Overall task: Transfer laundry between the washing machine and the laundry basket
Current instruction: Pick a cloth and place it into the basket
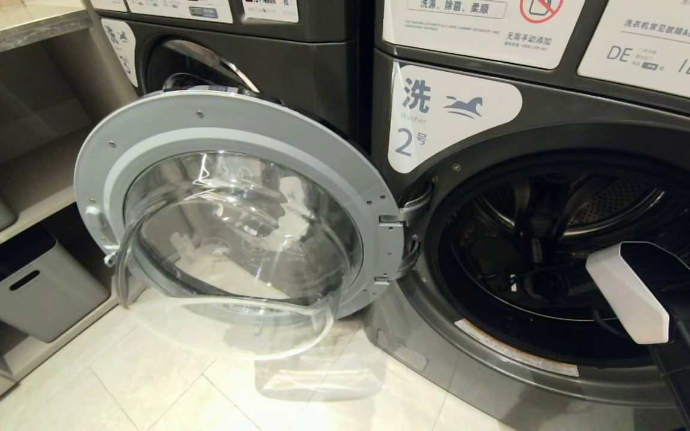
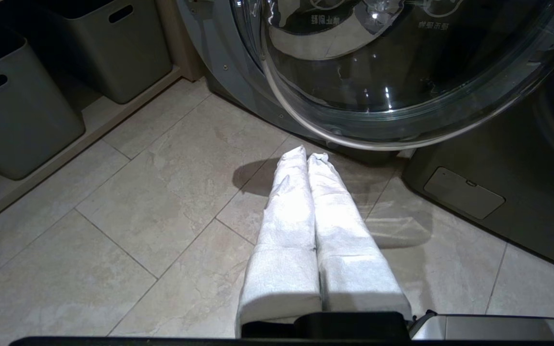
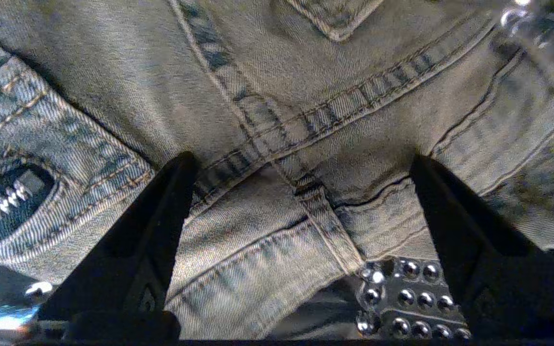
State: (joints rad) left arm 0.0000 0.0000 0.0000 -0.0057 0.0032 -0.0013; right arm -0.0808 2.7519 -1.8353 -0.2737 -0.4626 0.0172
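Reaching into the washer (image 1: 554,239) labelled "洗 2号" (image 1: 435,117), right gripper (image 3: 301,158) spread wide over jeans (image 3: 277,96); left gripper (image 2: 311,156) clenched.

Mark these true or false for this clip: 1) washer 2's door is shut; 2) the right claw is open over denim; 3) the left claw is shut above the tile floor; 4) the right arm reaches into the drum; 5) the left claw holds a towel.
1) False. The door of washer 2 is swung wide open.
2) True. The right claw stands open, its fingers spread over the jeans.
3) True. The left claw is shut above the floor.
4) True. The right arm extends into the drum.
5) False. The left claw is shut on nothing.
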